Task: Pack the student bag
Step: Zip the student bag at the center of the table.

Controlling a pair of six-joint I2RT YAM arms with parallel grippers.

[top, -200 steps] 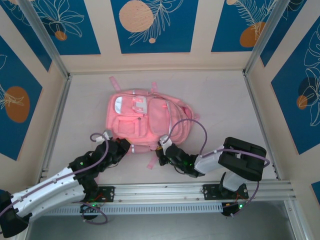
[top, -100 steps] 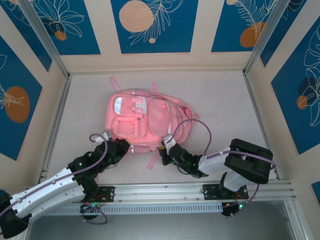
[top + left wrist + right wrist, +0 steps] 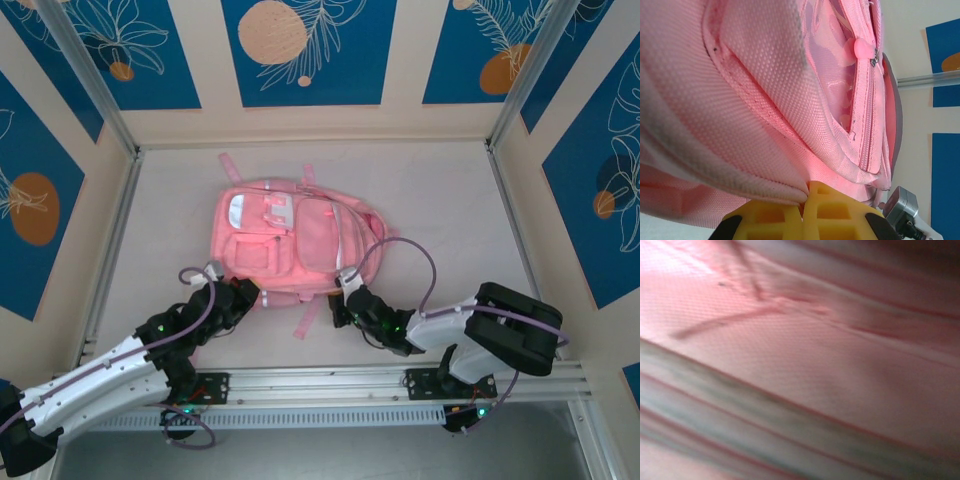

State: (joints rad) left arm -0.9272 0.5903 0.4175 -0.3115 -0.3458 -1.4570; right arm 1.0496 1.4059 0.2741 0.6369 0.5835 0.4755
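The left jaws are pinching the bag (image 3: 290, 240), the right jaws are shut and moving along its edge, and opening a zip (image 3: 865, 110) seems next.

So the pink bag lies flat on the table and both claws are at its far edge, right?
Not quite. The student bag lies flat on the table, but the left claw and right claw are at its near edge, toward the arm bases. The top external view shows this.
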